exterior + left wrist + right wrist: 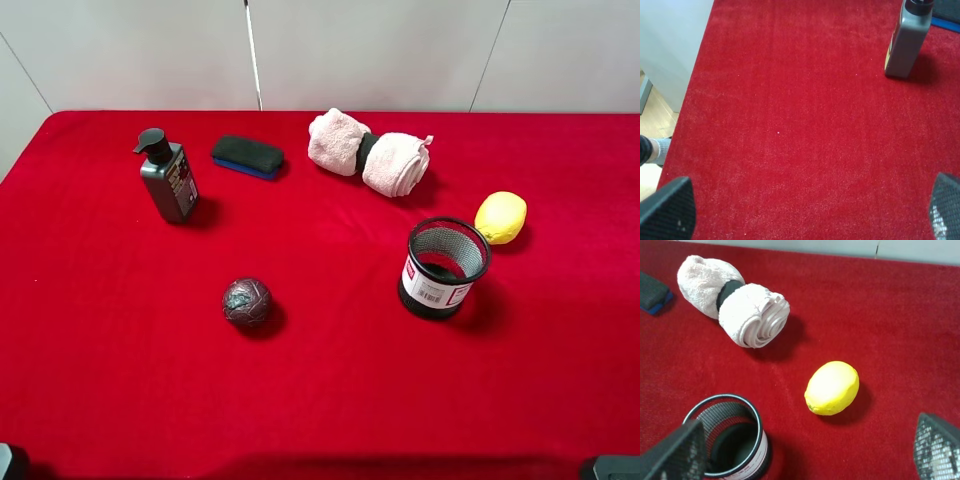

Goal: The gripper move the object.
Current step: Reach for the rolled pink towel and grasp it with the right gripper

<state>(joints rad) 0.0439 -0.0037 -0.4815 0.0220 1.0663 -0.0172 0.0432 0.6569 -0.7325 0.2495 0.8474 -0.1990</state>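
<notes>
On the counter (330, 400), the towel roll (368, 153) lies upper centre of the high view, with a block (247, 157) to its left and a pump bottle (168, 180) further left. A ball (247, 302) sits left of centre. A cup (444, 266) stands right of centre, with a lemon (500, 217) just beside it at its upper right.

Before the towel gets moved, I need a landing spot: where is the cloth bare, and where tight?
Bare: the strip in front of the ball and mesh cup, and the patch between pump bottle, ball and cup. Crowded: the lemon close beside the cup, and the back row of bottle, eraser and towel.
</notes>
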